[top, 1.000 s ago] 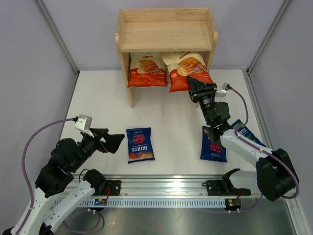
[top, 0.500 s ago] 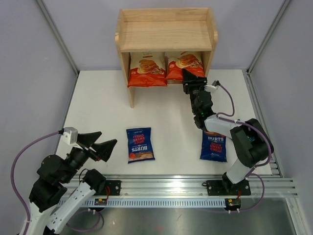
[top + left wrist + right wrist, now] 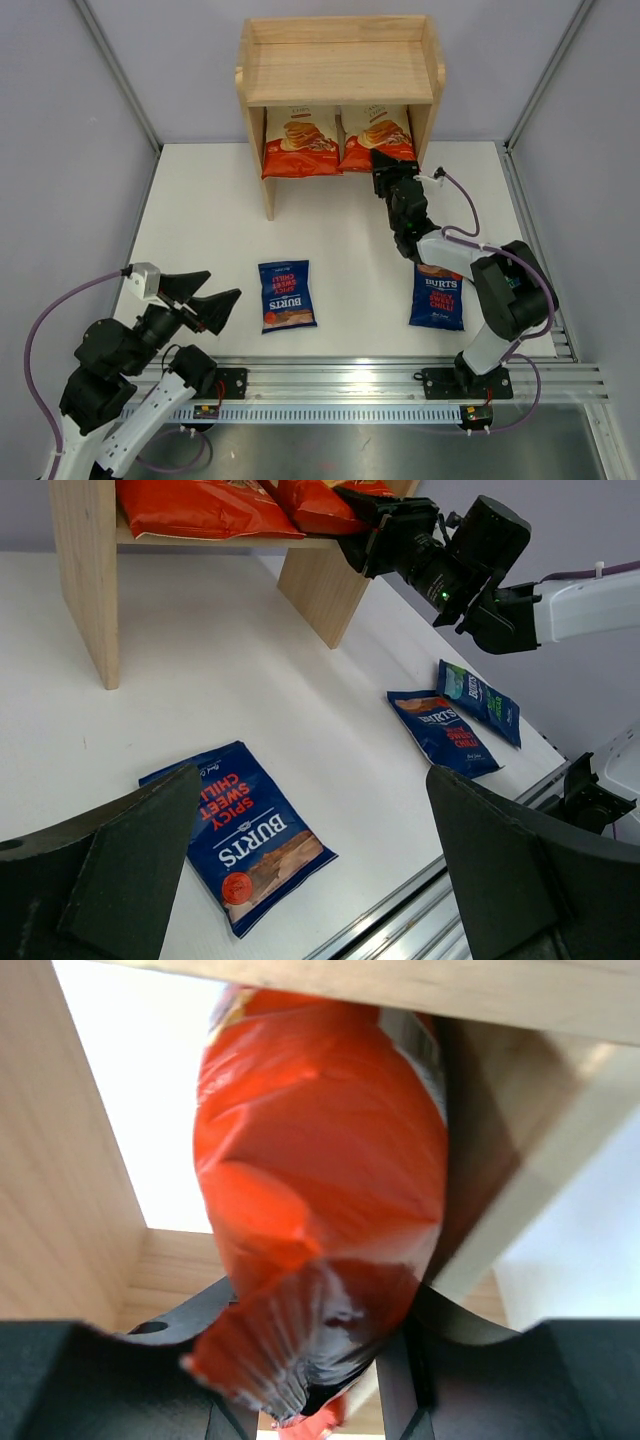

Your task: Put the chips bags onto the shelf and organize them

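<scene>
Evidently light, slippery: orange-red bag (image 3: pixel 320 1160) clamped at crimped seam by right claw (image 3: pixel 318 1365), shelf's (image 3: pixel 340 72) 5 o'clock; left claw (image 3: pixel 222 288) apart.

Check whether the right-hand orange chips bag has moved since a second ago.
Yes. The right orange chips bag went farther in under the shelf, held by the right gripper.

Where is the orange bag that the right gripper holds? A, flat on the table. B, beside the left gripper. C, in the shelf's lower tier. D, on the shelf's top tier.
C: the right gripper is shut on the near end of the orange-red bag, which lies under the top board of the shelf.
</scene>
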Robot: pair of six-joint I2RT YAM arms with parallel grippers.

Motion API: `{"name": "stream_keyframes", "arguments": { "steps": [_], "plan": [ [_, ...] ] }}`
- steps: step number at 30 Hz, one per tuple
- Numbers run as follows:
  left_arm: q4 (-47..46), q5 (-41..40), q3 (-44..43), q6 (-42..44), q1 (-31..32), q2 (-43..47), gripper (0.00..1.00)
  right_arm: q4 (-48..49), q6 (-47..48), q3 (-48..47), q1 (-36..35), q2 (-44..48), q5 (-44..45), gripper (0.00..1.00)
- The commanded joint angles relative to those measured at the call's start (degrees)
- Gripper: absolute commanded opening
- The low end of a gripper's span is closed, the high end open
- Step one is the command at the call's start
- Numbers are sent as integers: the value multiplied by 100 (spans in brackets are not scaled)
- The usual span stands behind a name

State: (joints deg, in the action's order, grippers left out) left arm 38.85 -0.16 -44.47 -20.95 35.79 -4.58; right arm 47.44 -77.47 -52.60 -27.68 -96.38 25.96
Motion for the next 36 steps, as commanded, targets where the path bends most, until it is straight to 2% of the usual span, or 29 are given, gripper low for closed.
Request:
{"name": "stream_keyframes", "arguments": {
  "steps": [1,3,6,7,10,12,16,19,20,21,27,36],
  "plan": [
    [-308,183,8,100,-11,150,99,-621,-75,-224,35,427,376,41],
    [-282,175,-1,91,-11,176,99,-1025,-154,-277,35,514,340,53],
    [-264,157,-9,65,-11,229,99,-1587,-216,-330,35,690,322,56],
    [-264,157,-9,56,-11,247,99,-1798,-277,-408,35,751,279,63],
    [-264,131,8,47,-2,282,99,-2589,-443,-497,35,971,182,72],
    [-273,139,8,56,-2,273,99,-3029,-584,-480,35,1138,129,73],
    [-264,131,8,38,-2,247,99,-3293,-664,-365,26,1367,68,71],
    [-264,148,8,38,-2,256,99,-3303,-760,-269,35,1508,59,59],
    [-264,140,8,38,-2,256,99,-3294,-778,-260,26,1525,59,48],
    [-264,148,8,38,-2,247,99,-3320,-813,-260,35,1543,24,45],
    [-264,131,8,30,-2,247,99,-3162,-928,-356,35,1394,-38,29],
    [-220,34,0,-14,-2,107,99,-3100,-936,-751,26,867,129,27]
  ]
}}
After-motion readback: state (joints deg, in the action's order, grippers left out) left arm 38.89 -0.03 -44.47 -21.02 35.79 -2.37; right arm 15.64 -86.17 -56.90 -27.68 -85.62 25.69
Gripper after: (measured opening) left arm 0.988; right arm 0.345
